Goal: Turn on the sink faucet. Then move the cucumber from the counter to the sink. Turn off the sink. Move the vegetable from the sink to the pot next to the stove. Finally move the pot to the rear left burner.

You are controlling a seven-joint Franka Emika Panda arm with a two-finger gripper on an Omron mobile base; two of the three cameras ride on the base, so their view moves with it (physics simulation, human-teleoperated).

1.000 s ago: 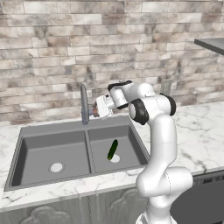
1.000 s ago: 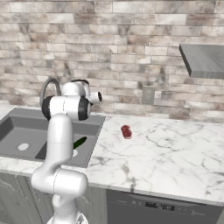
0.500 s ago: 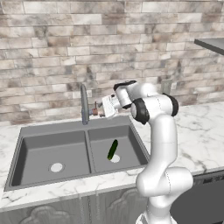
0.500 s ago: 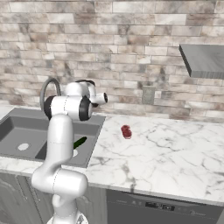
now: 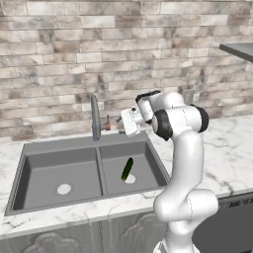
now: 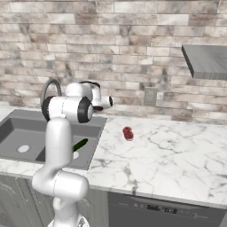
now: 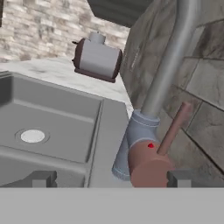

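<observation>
The sink faucet (image 5: 95,118) stands upright at the back rim of the sink (image 5: 59,160), on the divider line between the two basins, its spout rising tall against the brick wall (image 5: 74,59). In the hand view the faucet base (image 7: 139,140) sits close ahead, with a reddish-brown side body and a slim lever (image 7: 174,127) slanting up from it toward the wall; a small red dot marks the joint.

The gripper (image 5: 123,121) is level with the lever, just to its right as seen from the left base view, pointing at the faucet. In the hand view the two finger tips (image 7: 43,178) stand wide apart at the bottom edge, one on each side of the faucet base, with nothing clamped between them; the claw is spread. Whether either tip touches the lever cannot be told.

The cucumber (image 5: 127,168) lies in the right basin, tilted, its lower end at the round pale drain (image 5: 130,179).

The counter (image 6: 168,155) extends to the right of the sink. On it a small red object (image 6: 128,133) sits well apart from the sink. Behind the faucet in the hand view, a grey and dark red appliance (image 7: 97,59) rests on the counter.
</observation>
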